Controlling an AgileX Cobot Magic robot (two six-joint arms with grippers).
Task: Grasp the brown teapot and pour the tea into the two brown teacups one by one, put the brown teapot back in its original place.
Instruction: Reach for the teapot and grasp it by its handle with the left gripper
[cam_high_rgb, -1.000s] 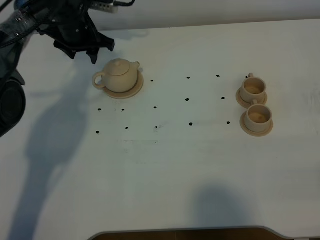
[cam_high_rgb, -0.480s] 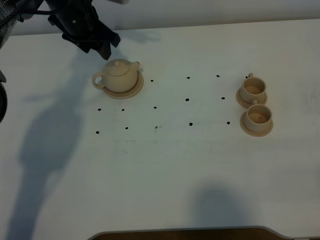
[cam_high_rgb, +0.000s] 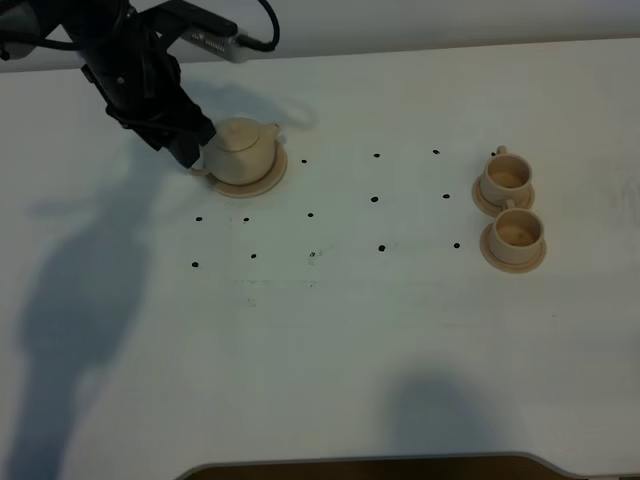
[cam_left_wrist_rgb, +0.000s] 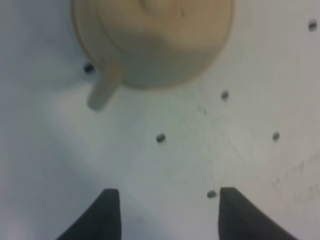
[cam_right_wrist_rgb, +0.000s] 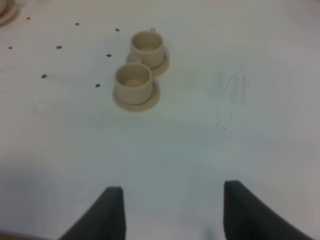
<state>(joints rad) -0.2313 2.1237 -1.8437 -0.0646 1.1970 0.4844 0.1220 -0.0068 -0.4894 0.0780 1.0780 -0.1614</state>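
The brown teapot (cam_high_rgb: 243, 150) stands upright, lid on, on its round saucer (cam_high_rgb: 270, 182), the original place, at the table's back left. My left gripper (cam_high_rgb: 190, 150) is low at the pot's left side and covers the loop handle in the exterior view. In the left wrist view the teapot (cam_left_wrist_rgb: 165, 35) and its handle (cam_left_wrist_rgb: 102, 92) lie ahead of the left gripper (cam_left_wrist_rgb: 167, 205), which is open and empty. The two brown teacups (cam_high_rgb: 506, 178) (cam_high_rgb: 517, 234) sit on saucers at the right. My right gripper (cam_right_wrist_rgb: 170, 205) is open, short of the teacups (cam_right_wrist_rgb: 133, 80) (cam_right_wrist_rgb: 147, 46). The tea is out of view.
Small black dots (cam_high_rgb: 374, 199) mark the white table (cam_high_rgb: 330, 330) between teapot and cups. The table's front edge (cam_high_rgb: 360, 465) shows at the bottom of the exterior view, and the pale back wall runs behind the teapot.
My left arm has come down from behind and above the teapot to its left side, now level with the handle. Teapot and cups have not moved.
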